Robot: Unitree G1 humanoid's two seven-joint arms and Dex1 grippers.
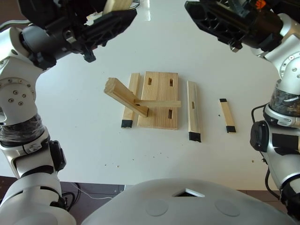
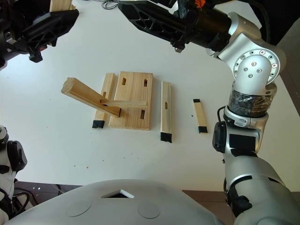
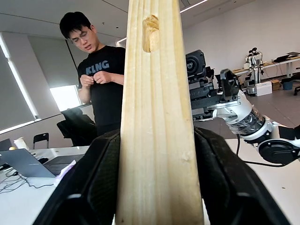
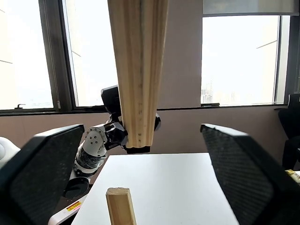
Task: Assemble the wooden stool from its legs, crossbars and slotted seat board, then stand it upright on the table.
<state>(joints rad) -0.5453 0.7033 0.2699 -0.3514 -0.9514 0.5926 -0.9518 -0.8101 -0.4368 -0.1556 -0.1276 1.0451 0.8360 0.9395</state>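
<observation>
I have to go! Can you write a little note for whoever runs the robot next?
Left gripper: shut on the raised leg, up over the table's far left.
Right gripper: open, empty, raised at the far right.
Slotted seat board lies flat mid-table. The upright leg, joined to a crossbar, stands in its near left slot. The left flat leg and right flat leg flank the board; the short crossbar lies farther right.
Done: that leg fitted into the board, and the crossbar into the leg.
Left: nearly all the assembly, then standing the stool up.
</observation>
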